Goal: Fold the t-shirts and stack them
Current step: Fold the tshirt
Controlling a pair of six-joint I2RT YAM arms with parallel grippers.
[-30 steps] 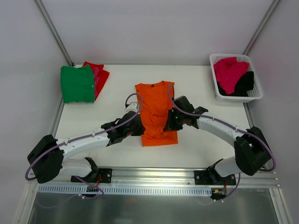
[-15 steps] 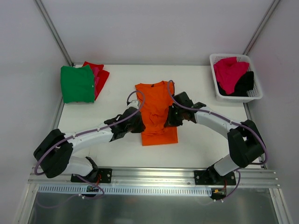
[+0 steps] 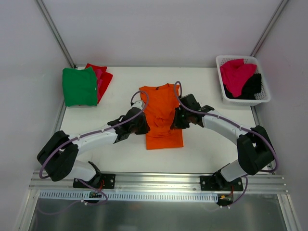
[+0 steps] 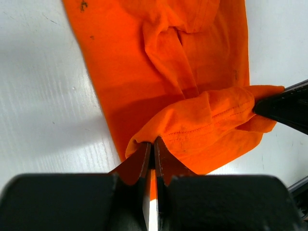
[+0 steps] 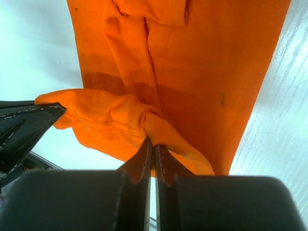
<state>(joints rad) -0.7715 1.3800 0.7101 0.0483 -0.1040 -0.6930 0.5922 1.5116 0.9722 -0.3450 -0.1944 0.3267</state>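
While our left gripper and right gripper pinch the orange shirt mid-fold at centre, green shirt and red shirt lie stacked at ten o'clock; two more wait in the basket at two o'clock.

white arms, purple cables, black left gripper, right gripper

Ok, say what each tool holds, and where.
Both hold the orange t-shirt: left tool and right tool each pinch one end of its lifted stitched edge.

Robot lab cell: white desk, blank white walls, metal corner posts, robot arms bolted to near rail.
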